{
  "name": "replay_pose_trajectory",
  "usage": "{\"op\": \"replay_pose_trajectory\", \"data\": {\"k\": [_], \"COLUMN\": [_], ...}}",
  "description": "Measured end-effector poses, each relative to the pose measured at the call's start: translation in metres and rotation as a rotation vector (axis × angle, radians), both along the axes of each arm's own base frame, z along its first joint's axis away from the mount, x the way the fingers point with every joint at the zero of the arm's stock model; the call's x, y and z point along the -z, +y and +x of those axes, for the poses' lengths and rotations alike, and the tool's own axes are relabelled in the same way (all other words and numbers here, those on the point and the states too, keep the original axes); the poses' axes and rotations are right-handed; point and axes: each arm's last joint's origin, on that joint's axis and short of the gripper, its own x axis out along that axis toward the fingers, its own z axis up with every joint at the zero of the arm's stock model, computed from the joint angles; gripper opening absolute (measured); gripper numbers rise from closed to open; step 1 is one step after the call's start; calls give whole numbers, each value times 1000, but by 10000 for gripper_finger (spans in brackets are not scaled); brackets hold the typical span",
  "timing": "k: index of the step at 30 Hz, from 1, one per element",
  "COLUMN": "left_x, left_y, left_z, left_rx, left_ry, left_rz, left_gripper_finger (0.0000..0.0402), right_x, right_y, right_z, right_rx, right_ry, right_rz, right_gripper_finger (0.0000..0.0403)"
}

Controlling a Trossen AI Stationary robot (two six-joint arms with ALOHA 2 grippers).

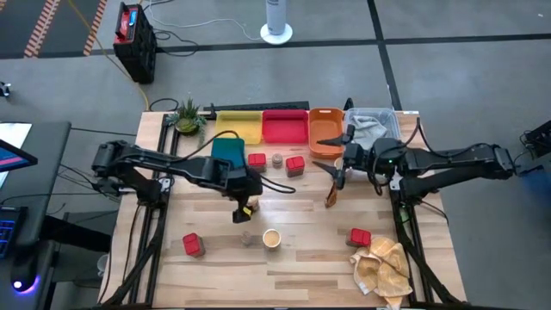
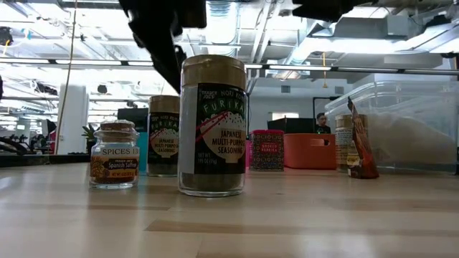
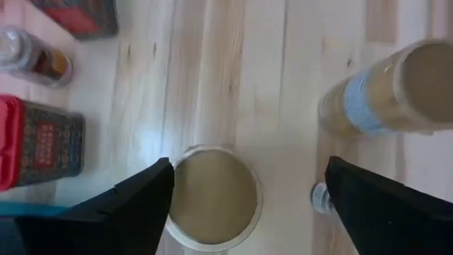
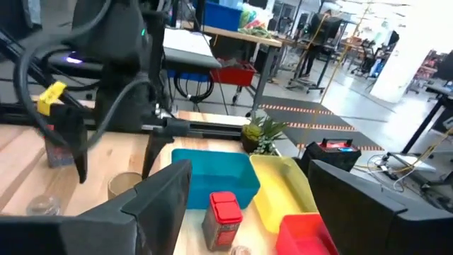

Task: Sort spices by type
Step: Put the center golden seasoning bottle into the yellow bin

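Note:
My left gripper is open and points down over a tan jar with a pale top, with one finger on either side of the jar. In the low view this jar stands upright behind a second tan jar. The second jar has a tiny round jar beside it. Red boxes stand at the table's near left and near right, and two more flank another tiny jar. My right gripper is open and holds nothing, above the brown packet.
Yellow, red, orange and teal trays line the far edge. A clear bin with cloth sits at the far right and a small plant at the far left. A yellowish paper wad lies at the near right corner.

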Motion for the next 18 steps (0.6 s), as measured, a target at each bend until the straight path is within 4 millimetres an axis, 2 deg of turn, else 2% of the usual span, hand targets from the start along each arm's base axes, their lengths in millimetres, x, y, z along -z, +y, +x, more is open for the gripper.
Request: {"op": "replay_pose_trajectory", "data": {"k": [7,13,18], "left_x": [17,24,33], "left_y": [5,5,6], "left_z": [7,8,6], "left_rx": [3,21,26], "left_ry": [80,115,123], "left_rz": [32,57,72], "left_gripper_finger": [363,361,337], "right_x": [3,3,3], "right_y": [1,0,-1], "right_z": [-1,-1,-1], "right_rx": [-2,-1,9], "right_ry": [35,34,29], "right_rz": [10,10,16], "right_gripper_finger": [318,318,318]}}
